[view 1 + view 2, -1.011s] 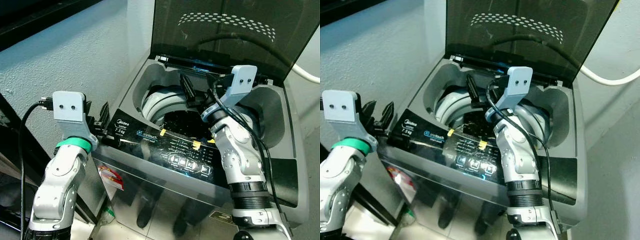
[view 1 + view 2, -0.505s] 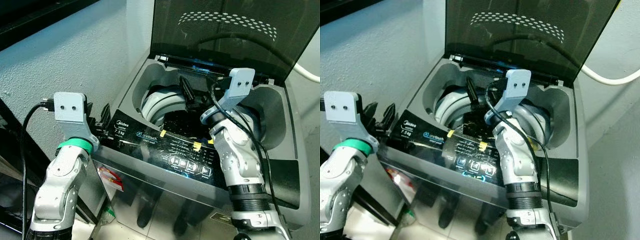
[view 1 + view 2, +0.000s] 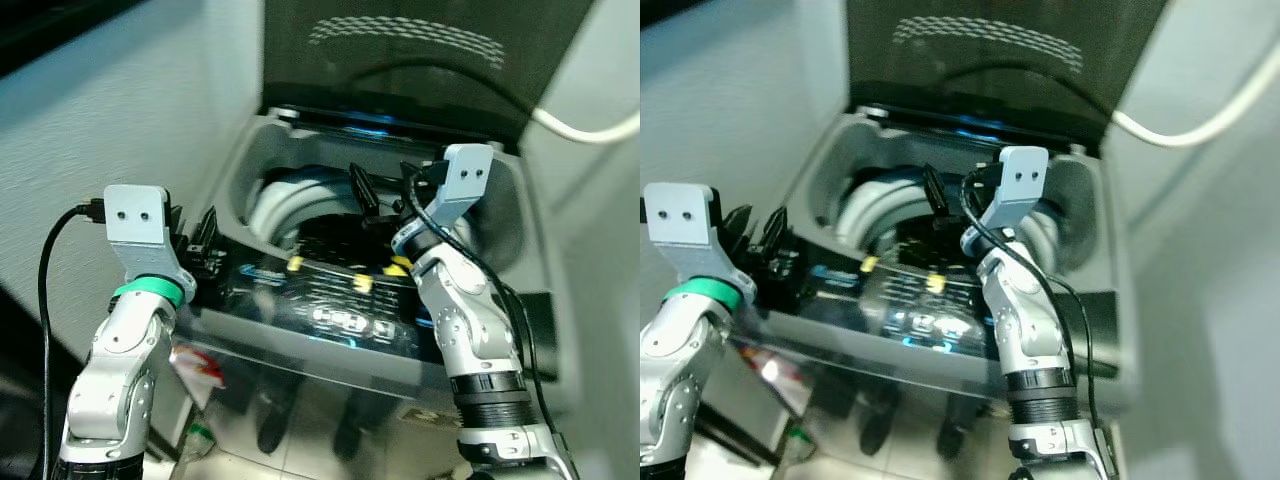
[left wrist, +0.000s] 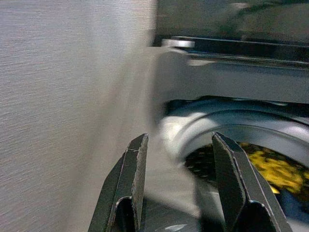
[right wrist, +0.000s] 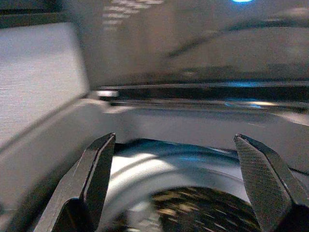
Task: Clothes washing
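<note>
1. Pale textured wall flanks a top-loading washing machine, its dark lid propped upright so the drum can be reached from above.
2. Inside the white drum ring lies the laundry, a dark heap with yellow patches, apparently already loaded.
3. At the tub's mouth, the right gripper hovers over the load, fingers spread wide and empty.
4. Beside the machine's left front corner, the left gripper waits, fingers parted and holding nothing, likely clear of the lid's path.
5. Blur softens the lit control panel along the front edge.
</note>
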Robot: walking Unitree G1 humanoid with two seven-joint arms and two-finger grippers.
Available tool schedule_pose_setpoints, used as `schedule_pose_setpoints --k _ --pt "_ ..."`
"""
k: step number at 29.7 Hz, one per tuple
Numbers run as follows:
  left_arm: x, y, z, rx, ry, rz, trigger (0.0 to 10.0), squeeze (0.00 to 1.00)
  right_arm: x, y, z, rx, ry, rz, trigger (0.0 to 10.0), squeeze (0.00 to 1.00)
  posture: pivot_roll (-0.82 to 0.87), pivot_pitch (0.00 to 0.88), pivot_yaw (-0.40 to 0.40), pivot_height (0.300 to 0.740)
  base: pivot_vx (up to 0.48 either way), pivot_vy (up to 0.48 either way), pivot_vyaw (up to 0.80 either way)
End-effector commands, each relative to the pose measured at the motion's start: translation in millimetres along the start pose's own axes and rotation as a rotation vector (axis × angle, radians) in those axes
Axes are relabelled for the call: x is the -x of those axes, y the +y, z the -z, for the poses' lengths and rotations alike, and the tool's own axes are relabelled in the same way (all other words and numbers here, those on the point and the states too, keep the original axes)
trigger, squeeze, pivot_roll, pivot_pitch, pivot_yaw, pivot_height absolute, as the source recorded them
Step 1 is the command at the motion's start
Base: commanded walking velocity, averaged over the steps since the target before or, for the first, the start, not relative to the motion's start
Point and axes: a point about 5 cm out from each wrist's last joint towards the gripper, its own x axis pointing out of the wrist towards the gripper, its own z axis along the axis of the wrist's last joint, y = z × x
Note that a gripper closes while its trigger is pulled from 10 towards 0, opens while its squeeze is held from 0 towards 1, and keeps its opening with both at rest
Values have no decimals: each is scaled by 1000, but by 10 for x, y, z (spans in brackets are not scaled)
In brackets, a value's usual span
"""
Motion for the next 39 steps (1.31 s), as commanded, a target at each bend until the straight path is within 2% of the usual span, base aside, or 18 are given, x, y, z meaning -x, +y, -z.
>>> schedule_pose_setpoints --k 1,3,12,18,34,36,39 --pt "19 -16 58 4 24 0 10000 0 29 -59 40 4 26 40 10000 0 133 41 22 740 0 0 -800" --pt "22 -13 58 6 25 -4 10000 0 32 -76 30 0 17 54 10000 0 133 41 22 740 0 0 -800" --pt "32 21 72 -3 22 -40 10000 0 32 -75 -21 0 -22 51 10000 0 132 44 14 740 0 0 0" --pt "36 38 58 20 9 -69 10000 0 41 -70 -22 -6 -26 52 10000 0 132 45 11 740 0 0 0" --pt "40 72 41 12 5 -78 10000 0 48 -63 -21 -13 -27 52 10000 0 135 44 14 740 0 -456 0" --pt "50 69 59 82 21 -85 10000 0 48 -63 -20 -14 -25 51 10000 0 135 44 14 740 0 0 0" --pt "59 62 48 88 15 -78 10000 0 45 -59 -19 -14 -24 50 10000 0 134 45 12 740 0 160 0"
